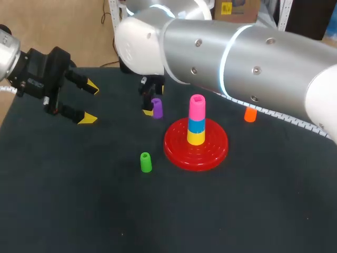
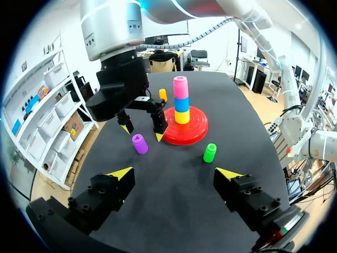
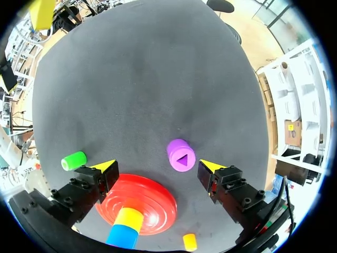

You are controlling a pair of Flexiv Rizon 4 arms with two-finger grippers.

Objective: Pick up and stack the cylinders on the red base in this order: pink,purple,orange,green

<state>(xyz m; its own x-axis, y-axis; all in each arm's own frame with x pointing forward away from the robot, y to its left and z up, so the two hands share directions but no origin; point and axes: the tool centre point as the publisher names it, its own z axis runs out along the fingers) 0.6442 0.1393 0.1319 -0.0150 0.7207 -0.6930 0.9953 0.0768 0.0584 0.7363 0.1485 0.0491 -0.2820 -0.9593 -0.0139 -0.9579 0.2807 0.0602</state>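
1. While the right gripper (image 3: 158,167) hangs over the purple cylinder (image 3: 181,155), its fingers are apart and touch nothing. The cylinder stands upright on the worktop (image 3: 147,79), just ahead of the gap, nearer one finger than the other, and close to the red base (image 3: 152,196).
2. The pink cylinder (image 1: 197,107) already tops the stack on the base, above a blue piece (image 1: 196,125) and a yellow piece (image 1: 196,137). Purple is therefore judged the next piece to take.
3. The green cylinder (image 1: 146,162) stands near the base. The orange cylinder (image 1: 250,114) stands on the base's far side, apart from it.
4. The left gripper (image 1: 90,103) is well off to the side, fingers apart and empty.
5. Risk: because the cylinder is off-centre in the gap, a straight descent may put the nearer finger on its top or flank and tip it over.
6. Risk: the bore looks triangular, so a piece turned wrongly in the grasp may jam rather than seat.
7. Risk: a low approach to the tall stack may knock pink off.
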